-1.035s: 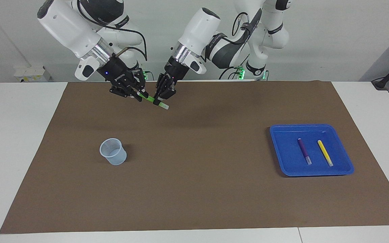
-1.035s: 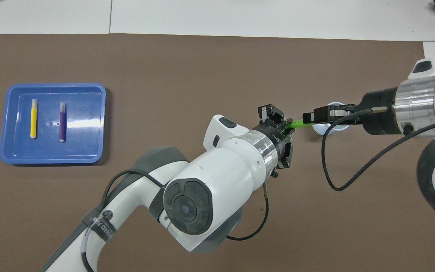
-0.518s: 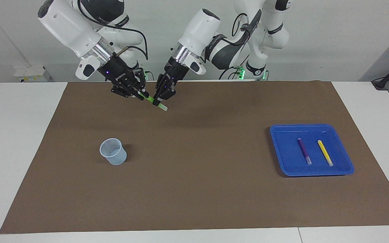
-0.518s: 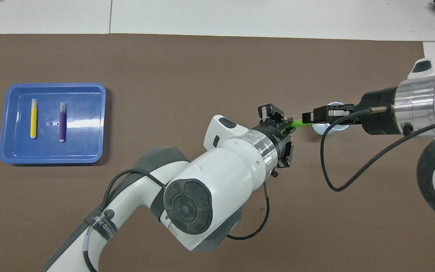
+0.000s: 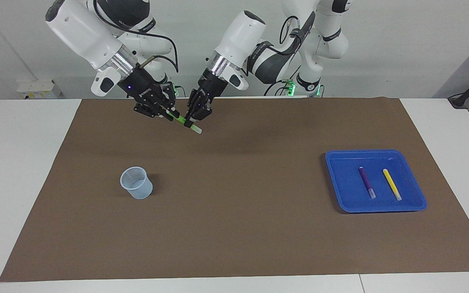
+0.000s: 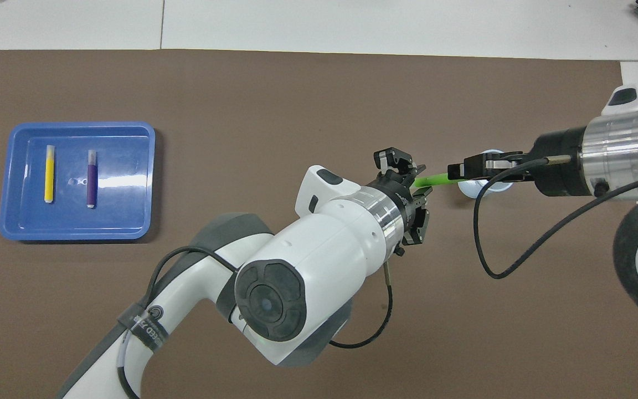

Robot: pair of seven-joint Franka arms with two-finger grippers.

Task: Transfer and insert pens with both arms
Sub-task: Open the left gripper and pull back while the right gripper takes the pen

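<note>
A green pen [image 5: 179, 119] hangs slanted in the air between the two hands, over the brown mat close to the robots, its whitish cap end lowest. My right gripper [image 5: 168, 114] is shut on the pen's upper end. My left gripper [image 5: 189, 121] sits around the pen near its cap end. In the overhead view the green pen [image 6: 432, 179] spans from the left gripper [image 6: 416, 183] to the right gripper [image 6: 452, 172]. A purple pen [image 5: 367, 182] and a yellow pen [image 5: 392, 184] lie side by side in the blue tray [image 5: 340, 162].
A pale translucent cup [image 5: 136, 188] stands upright on the mat toward the right arm's end, farther from the robots than the hands. In the overhead view the cup [image 6: 488, 188] is mostly covered by the right hand. The blue tray [image 6: 75, 233] sits toward the left arm's end.
The left arm's wrist and hand have shifted slightly. The green pen and the right gripper stay almost where they were.
</note>
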